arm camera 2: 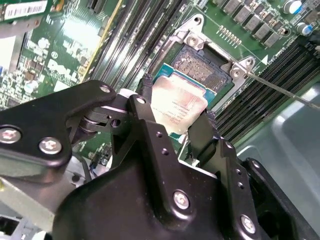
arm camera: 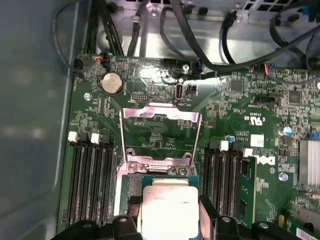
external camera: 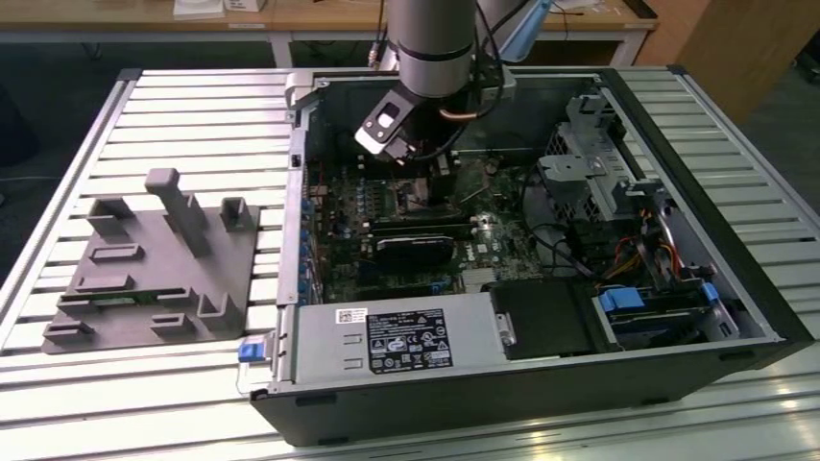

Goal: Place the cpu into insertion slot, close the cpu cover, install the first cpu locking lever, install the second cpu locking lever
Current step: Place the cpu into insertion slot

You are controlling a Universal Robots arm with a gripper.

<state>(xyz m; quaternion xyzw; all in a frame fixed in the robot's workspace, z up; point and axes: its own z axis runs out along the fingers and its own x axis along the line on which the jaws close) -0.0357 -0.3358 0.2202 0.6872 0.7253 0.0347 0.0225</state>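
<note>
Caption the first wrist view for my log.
Gripper holds the cpu beside the open cpu cover, over the green circuit board.

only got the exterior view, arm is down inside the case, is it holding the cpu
observer: yes, in both wrist views the gripper pinches the cpu by two opposite edges.
operator: cover out of the way
observer: in the first wrist view the cpu cover is swung open, away from the insertion slot.
operator: chip seated yet
observer: cannot tell; in the second wrist view the chip overlaps the slot, with part of the slot bare beyond it.
</note>
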